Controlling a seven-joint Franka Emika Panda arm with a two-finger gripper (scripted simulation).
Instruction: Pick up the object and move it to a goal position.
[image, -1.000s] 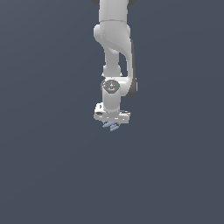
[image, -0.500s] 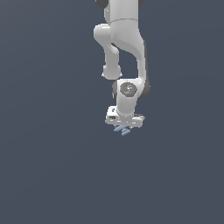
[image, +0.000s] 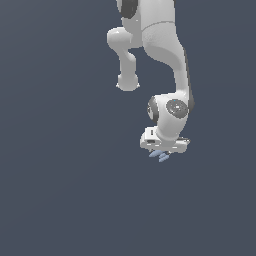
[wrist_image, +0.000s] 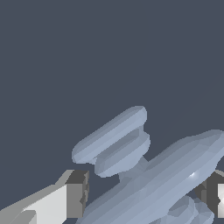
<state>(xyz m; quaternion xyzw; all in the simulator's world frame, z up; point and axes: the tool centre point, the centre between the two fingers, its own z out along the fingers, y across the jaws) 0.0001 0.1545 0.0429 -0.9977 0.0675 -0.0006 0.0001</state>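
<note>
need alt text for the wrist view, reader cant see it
A pale blue object made of several slanted, rounded lobes fills the lower half of the frame, held between the gripper fingers, whose dark pads show at either side. Behind it is only a plain dark grey-blue background.

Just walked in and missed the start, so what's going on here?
A white Panda arm is carrying a tiny pale blue object, made of a few slanted lobes, in its tool. In the wrist view the object sits between the two dark-tipped fingers, which appear closed on it. In the exterior view it hangs just under the tool against a plain dark grey background. No goal marker is visible in either view, so how close it is to the goal cannot be told.
</note>
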